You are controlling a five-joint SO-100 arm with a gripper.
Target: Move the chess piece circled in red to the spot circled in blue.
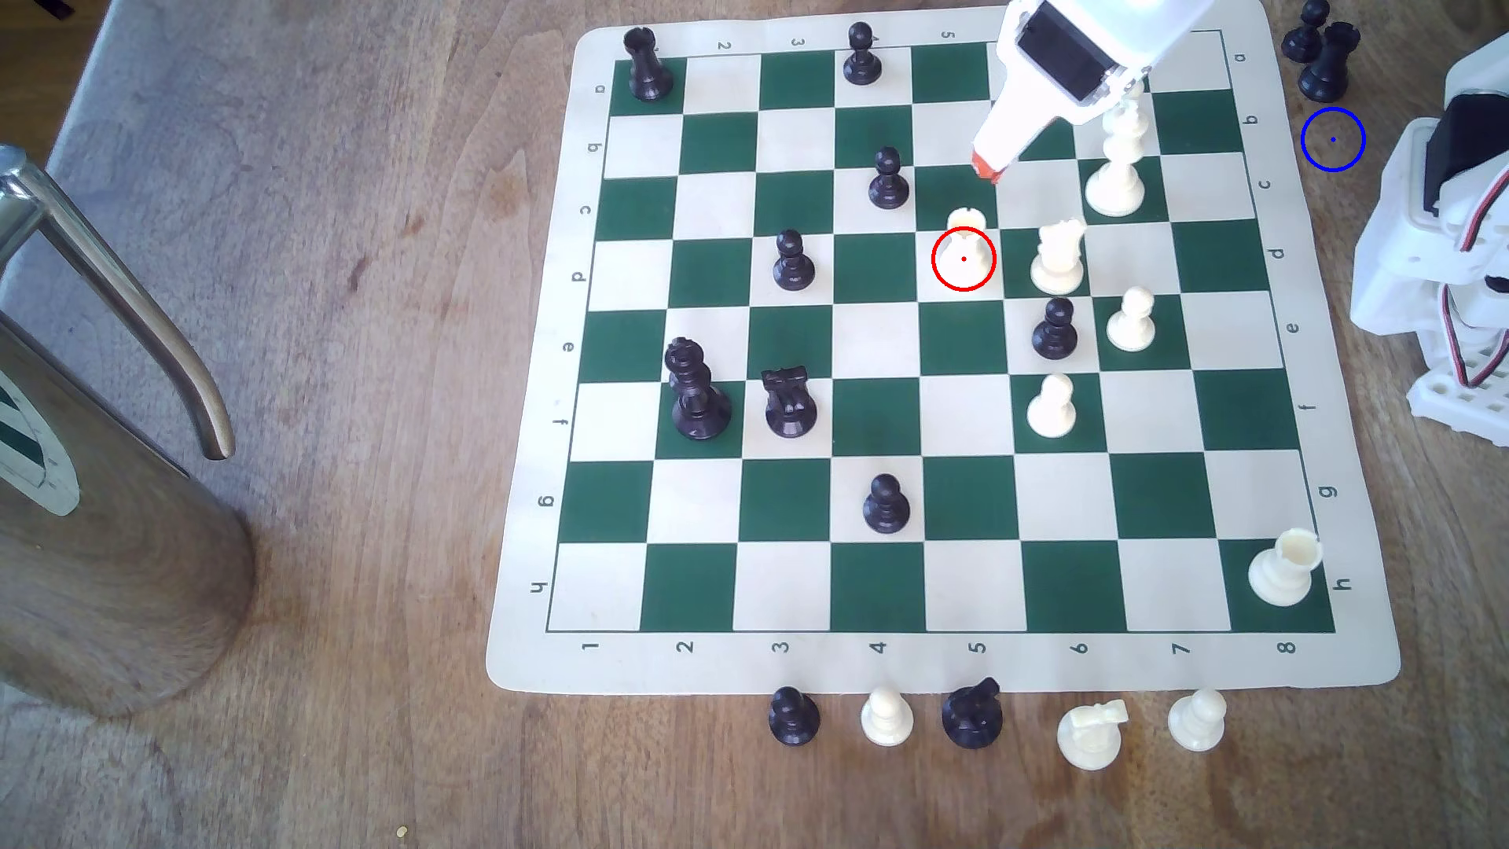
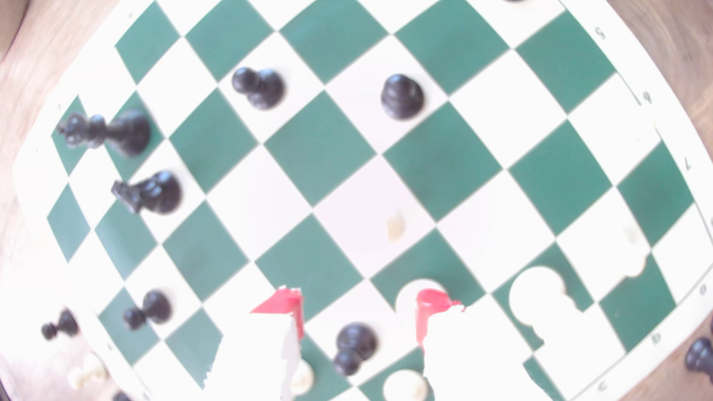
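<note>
Exterior view: the white rook [image 1: 964,245] stands upright inside the red ring on a light square of the chessboard [image 1: 939,653], a white knight [image 1: 1058,257] just beside it at three o'clock. The end effector [image 1: 986,166] hangs near the rook at about one o'clock, apart from it. In the wrist view its red-tipped fingers [image 2: 283,302] are spread and empty (the picture is blurred). The blue ring [image 1: 1333,140] marks bare table off the board, at the frame's two o'clock.

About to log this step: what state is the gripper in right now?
Gripper: open, jaws apart and holding nothing, poised above the board near the white rook, which stands ungrasped on its square.
</note>
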